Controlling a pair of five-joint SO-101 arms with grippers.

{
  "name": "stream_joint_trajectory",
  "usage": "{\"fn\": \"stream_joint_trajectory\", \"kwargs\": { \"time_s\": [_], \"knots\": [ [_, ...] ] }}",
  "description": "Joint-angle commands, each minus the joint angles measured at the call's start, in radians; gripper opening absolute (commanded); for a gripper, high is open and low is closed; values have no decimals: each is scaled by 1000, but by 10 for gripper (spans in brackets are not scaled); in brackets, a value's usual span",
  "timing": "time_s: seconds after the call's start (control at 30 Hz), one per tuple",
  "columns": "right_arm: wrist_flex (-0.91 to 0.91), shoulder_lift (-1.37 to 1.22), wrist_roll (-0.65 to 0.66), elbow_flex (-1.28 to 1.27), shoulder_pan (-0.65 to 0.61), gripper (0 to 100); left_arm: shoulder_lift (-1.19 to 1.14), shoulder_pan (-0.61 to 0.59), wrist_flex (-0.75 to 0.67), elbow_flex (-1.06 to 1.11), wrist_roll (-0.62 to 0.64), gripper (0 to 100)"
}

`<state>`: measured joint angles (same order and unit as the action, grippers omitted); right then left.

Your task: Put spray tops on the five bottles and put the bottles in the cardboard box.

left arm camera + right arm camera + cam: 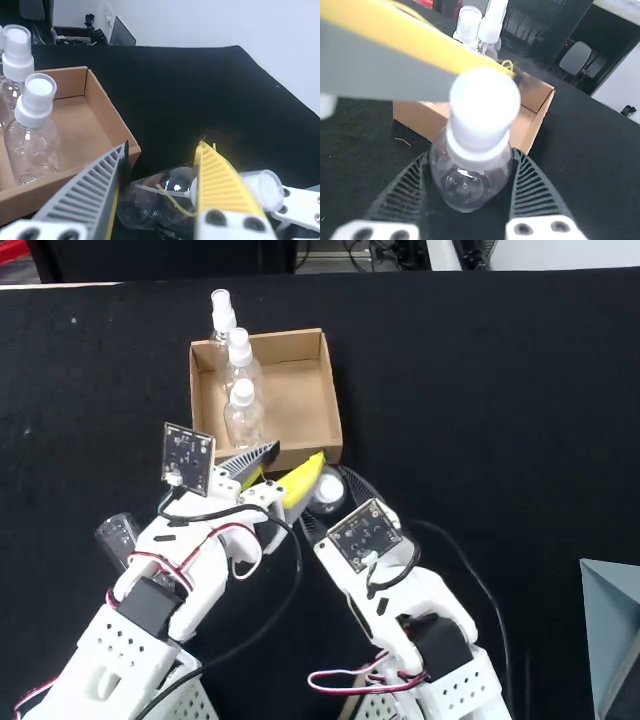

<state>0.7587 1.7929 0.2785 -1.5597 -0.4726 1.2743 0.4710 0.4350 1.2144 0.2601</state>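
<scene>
The right gripper (470, 156) had its two dark fingers (400, 195) closed on the body of a clear bottle (470, 182), one on each side and both touching it. The bottle carried a white cap (484, 107). The left gripper (162, 146) stood partly open beside the same bottle. Its grey finger (87, 192) was by the near wall of the box and its yellow finger (220, 185) lay across the neck, just beside the cap. Whether the yellow finger pressed the bottle, I cannot tell. The bottle was just outside the near wall of the box (295, 390), above the table (500, 390). In the box, along one side wall, stood a front bottle (243, 412) and a middle bottle (240, 358), both upright and with white caps. A back bottle (220, 315), also capped, stood at the far corner, and I cannot tell if it was inside the wall or just behind it. A loose bottle (118, 535) was on the table close to the left arm (150, 610), partly hidden by it. The left arm and the right arm (410, 610) both stretched from the near edge toward the box, and the grippers met in front of it.
</scene>
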Motion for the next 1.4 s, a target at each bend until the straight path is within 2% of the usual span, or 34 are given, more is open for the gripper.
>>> {"fn": "stream_joint_trajectory", "kwargs": {
  "time_s": [0.0,0.4,0.7,1.07,1.37],
  "knots": [
    [15,124,0,48,-21,49,14,22,8,-24,-9,209],
    [51,122,0,45,-12,49,15,-64,9,-47,-5,209],
    [48,107,-5,44,161,49,15,-170,8,-87,-6,209],
    [41,105,-6,8,167,49,15,-297,9,-122,-14,209],
    [41,105,-6,7,167,49,40,-437,95,-113,-15,209]
  ]
}}
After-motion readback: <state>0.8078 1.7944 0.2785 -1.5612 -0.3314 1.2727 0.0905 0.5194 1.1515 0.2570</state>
